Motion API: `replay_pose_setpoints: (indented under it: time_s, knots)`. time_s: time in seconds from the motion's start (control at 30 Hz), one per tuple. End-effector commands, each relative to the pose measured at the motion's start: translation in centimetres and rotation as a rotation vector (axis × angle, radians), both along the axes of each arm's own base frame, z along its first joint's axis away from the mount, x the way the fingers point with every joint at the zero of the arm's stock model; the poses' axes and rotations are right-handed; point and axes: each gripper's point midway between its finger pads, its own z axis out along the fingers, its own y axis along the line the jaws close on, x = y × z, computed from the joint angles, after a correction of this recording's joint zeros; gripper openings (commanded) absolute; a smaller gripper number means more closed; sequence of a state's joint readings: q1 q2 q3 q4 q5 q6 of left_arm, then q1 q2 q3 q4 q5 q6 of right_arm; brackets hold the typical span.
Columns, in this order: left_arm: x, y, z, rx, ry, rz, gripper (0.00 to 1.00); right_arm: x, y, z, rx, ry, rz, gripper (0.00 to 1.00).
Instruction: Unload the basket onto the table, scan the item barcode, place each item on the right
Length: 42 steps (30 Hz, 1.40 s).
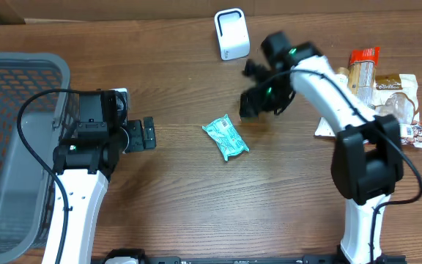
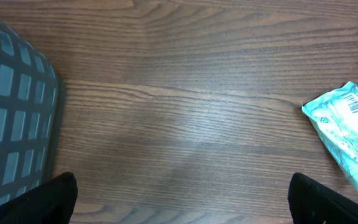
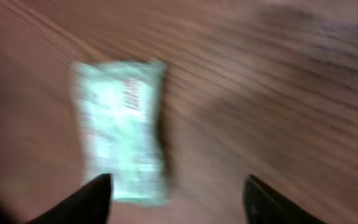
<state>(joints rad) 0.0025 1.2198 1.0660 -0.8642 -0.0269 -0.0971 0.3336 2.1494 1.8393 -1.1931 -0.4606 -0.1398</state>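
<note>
While the teal packet lies flat on the wooden worktop, near its middle, neither hand grips it. The right hand hangs just beside the packet's far right end, smeared with blur in the overhead view; it is released, its fingers parted and nothing between them. In the right wrist view, itself blurred, the packet sits on the wood ahead of one finger, while the other finger stands over bare grain. The left hand is released too, its jaws spread wide; its two dark fingertips show only at the bottom corners of the left wrist view, with plain wood between them. It points toward the packet from the left, well apart from it. A small barcode shows on the packet's upturned face, near one end. The white scanner stands upright at the far edge of the worktop, well apart from the packet. A grey mesh basket fills the left edge, just beside the left arm; a heap of snack packets lies at the right edge, behind the right arm.
</note>
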Motion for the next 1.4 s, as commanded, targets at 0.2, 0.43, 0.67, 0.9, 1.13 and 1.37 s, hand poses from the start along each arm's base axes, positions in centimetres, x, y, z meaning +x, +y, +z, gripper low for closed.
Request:
replay_pose_setpoints:
  time_s: [0.2, 0.43, 0.67, 0.9, 1.13, 1.37]
  knots:
    - [0.0, 0.2, -0.2, 0.013, 0.006, -0.006, 1.0, -3.4, 7.7, 2.5, 0.203, 0.2, -0.13, 0.48]
    - [0.0, 0.2, -0.2, 0.013, 0.006, -0.006, 1.0, -8.1, 10.4, -1.6, 0.063, 0.232, -0.083, 0.58]
    - [0.0, 0.2, -0.2, 0.013, 0.006, -0.006, 1.0, -9.3, 7.2, -4.2, -0.135, 0.241, -0.131, 0.59]
    - [0.0, 0.2, -0.2, 0.013, 0.007, -0.006, 1.0, -8.1, 2.2, -5.0, -0.279, 0.239, -0.212, 0.59]
    - [0.0, 0.2, -0.2, 0.013, 0.006, -0.006, 1.0, -6.1, 1.7, -3.3, -0.164, 0.233, -0.187, 0.6]
    - [0.0, 0.2, -0.2, 0.013, 0.006, -0.006, 1.0, -2.6, 0.6, -2.3, -0.098, 0.09, -0.111, 0.62]
